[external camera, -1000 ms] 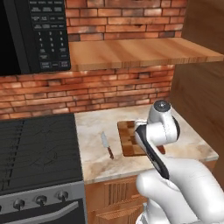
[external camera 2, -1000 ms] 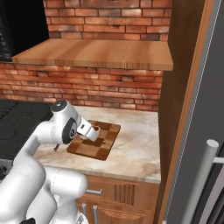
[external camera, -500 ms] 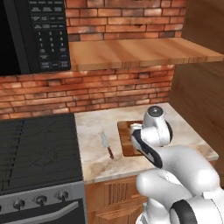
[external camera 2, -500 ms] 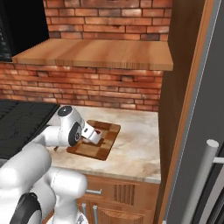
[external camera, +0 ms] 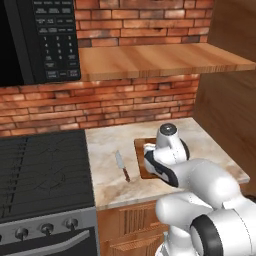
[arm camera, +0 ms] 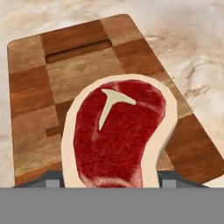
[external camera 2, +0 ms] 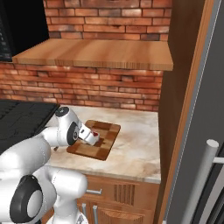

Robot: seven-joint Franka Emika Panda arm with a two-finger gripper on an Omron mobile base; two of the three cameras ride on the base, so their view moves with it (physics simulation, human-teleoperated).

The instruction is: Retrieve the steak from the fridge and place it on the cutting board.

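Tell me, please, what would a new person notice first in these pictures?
First the steak, red with a pale fat rim, held between the fingers just over the checkered cutting board. Next the white arm bent low over the marble counter, where a small knife lies left of the board.

base views: behind arm, sharing cutting board (external camera: 141, 159) | hand view: close above it

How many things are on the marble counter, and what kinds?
Cutting board: 1
Knife: 1
Steak, held over the board by the tool: 1
Total: 3
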